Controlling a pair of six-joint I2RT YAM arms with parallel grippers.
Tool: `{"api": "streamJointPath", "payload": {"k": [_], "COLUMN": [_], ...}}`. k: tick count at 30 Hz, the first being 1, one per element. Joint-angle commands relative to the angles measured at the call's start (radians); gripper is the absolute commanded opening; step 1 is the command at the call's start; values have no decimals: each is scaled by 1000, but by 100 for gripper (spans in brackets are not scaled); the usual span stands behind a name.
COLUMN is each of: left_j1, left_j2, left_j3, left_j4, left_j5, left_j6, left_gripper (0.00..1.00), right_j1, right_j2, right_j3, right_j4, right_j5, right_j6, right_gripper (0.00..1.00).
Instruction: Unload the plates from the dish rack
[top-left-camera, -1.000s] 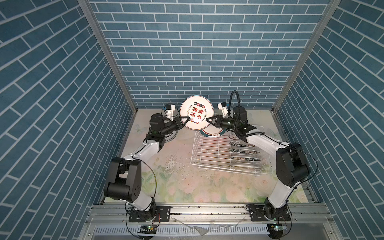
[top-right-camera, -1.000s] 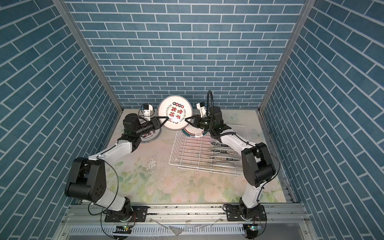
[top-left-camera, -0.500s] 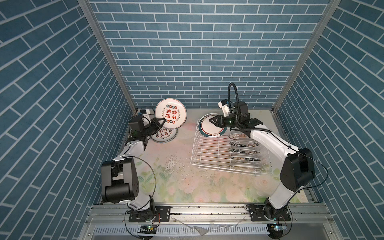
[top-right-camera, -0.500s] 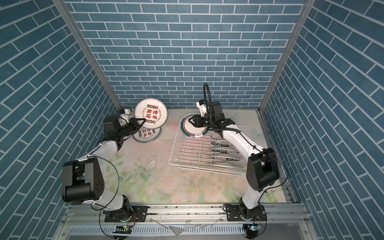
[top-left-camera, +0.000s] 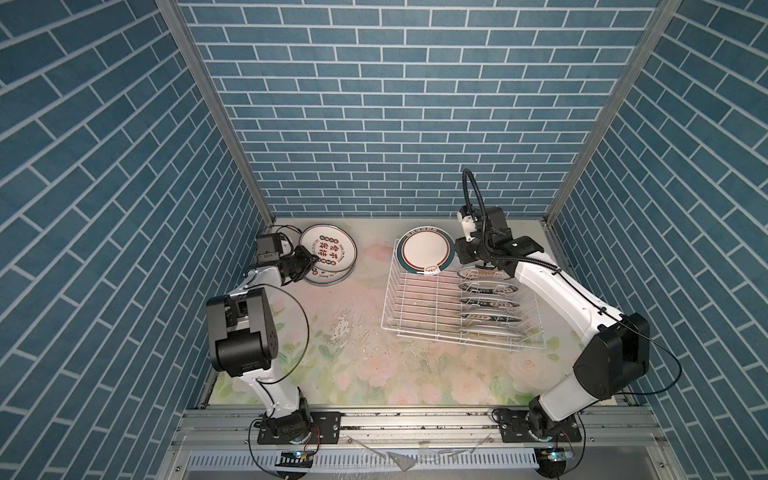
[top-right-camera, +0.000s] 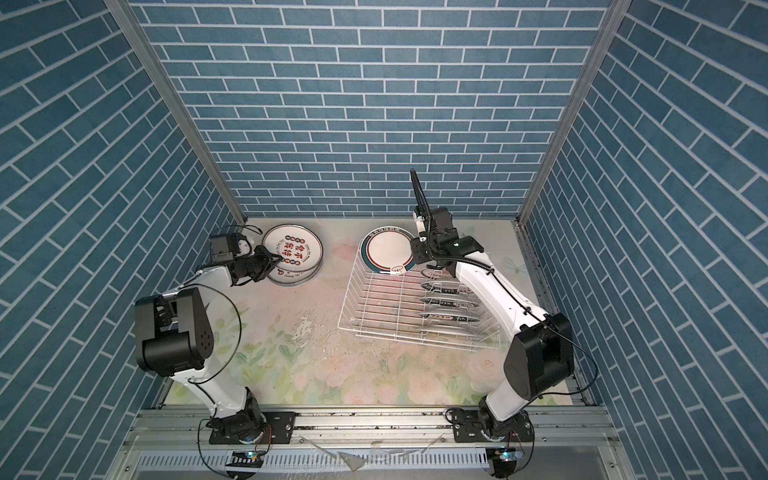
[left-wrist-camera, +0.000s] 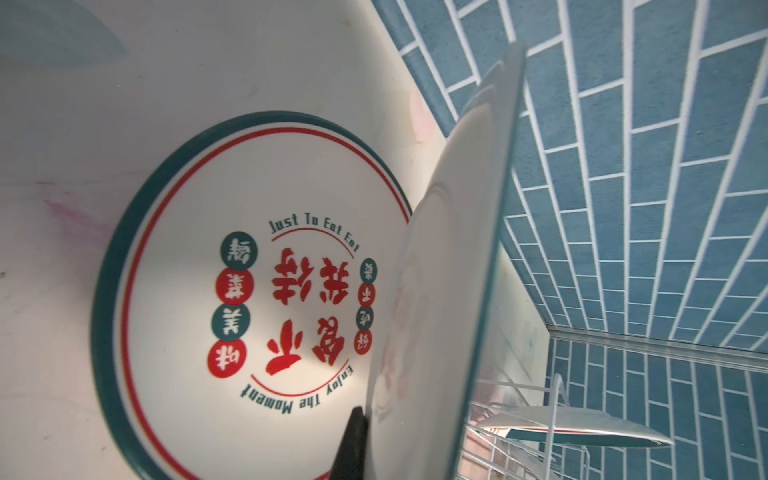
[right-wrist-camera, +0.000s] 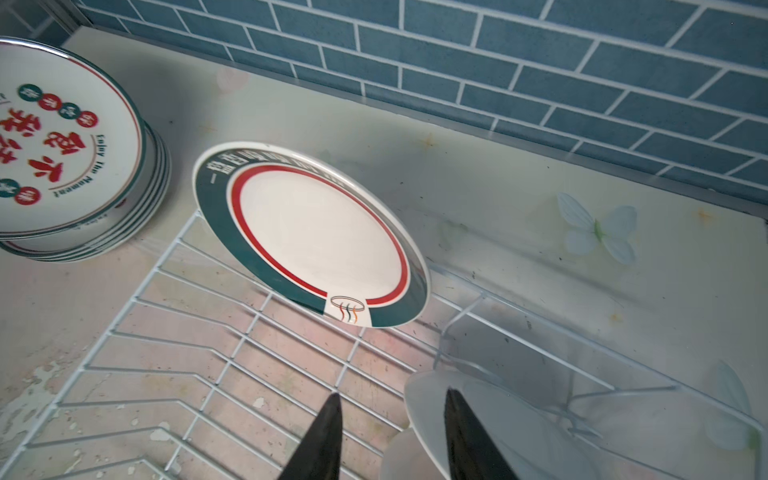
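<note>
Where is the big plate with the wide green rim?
In both top views the plate leans at the far end of the dish rack, left of the right claw.

Bare table (top-left-camera: 365, 299) between stack (top-left-camera: 332, 279) and rack (top-left-camera: 415, 303)

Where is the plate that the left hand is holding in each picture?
In a top view: held plate, far left, tilted over the stack of plates.
In a top view: same spot, pinched by the left hand.
Left wrist: close up and edge-on, beside the stack's top plate.
Right wrist: tilted above the stack, red writing showing.
Shared landmark: that stack.
</note>
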Motion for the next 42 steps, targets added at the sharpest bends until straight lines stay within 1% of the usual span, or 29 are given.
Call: {"api": "streamJointPath", "payload": {"k": [1,8,9,11,13,15,18,21,23,27,29,30,31,34,38,40,42], "left_j1": [8,19,19,20,21,23,24,22,20,5,-7,-13,-21,-46,-66,-66,-65], "left_j2": [15,93,99,106,107,110,120,125,121,121,120,120,118,124,118,75,25], "left_j3": [46,83,85,89,97,104,128,155,169,203,221,227,236,261,263,221,178], "left_j4": [-80,-107,-107,-119,-140,-148,-190,-261,-305,-393,-437,-454,-474,-523,-545,-517,-488], "left_j5": [-36,-40,-44,-61,-80,-83,-98,-149,-190,-268,-318,-338,-377,-459,-517,-526,-511], "left_j6": [57,80,81,83,92,96,111,137,152,188,211,214,223,244,249,240,239], "left_gripper": [4,12,17,32,38,41,49,52,58,62,64,67,72,75,77,78,81], "right_j1": [-7,-35,-35,-35,-37,-42,-43,-43,-44,-46,-47,-47,-49,-52,-56,-72,-87], "right_j2": [22,56,60,69,73,75,82,89,96,114,127,131,136,147,143,140,156], "right_j3": [46,67,70,79,85,89,94,103,107,116,123,125,128,139,139,136,155], "right_j4": [-40,-31,-33,-42,-44,-45,-45,-48,-49,-57,-64,-66,-67,-76,-50,-11,2], "right_j5": [73,9,3,-11,-16,-29,-43,-53,-61,-74,-82,-90,-97,-136,-211,-255,-301], "right_j6": [-79,-113,-114,-121,-125,-130,-133,-134,-135,-143,-149,-152,-157,-183,-242,-248,-253], "right_gripper": [43,43,43,43,43,43,43,43,43,43,43,43,43,43,43,43,42]}}
